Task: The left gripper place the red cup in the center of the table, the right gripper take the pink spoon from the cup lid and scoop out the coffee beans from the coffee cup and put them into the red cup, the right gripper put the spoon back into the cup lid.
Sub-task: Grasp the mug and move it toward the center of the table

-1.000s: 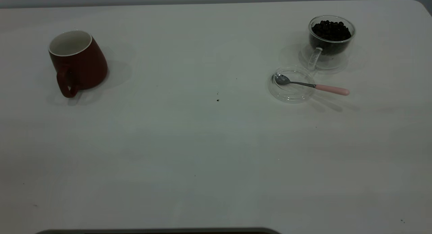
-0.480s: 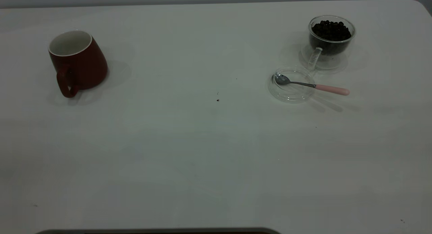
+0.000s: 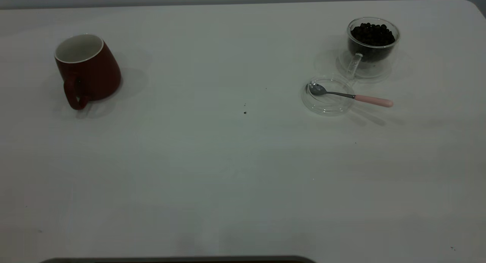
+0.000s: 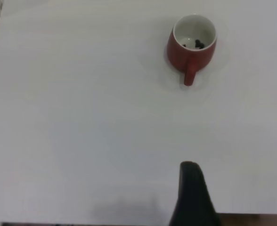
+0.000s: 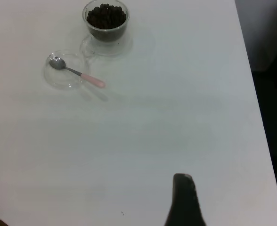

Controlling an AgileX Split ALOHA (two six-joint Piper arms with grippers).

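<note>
The red cup (image 3: 88, 68) stands at the upper left of the table (image 3: 228, 172), not yet centred. The pink spoon (image 3: 349, 96) rests across the cup lid (image 3: 325, 100), its handle free for grasping. I cannot tell either tool's state.

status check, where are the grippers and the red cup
Both grippers back at near table edge, off the objects. Red cup at table's left, not centered. Pink spoon resting on cup lid. Path clear.
</note>
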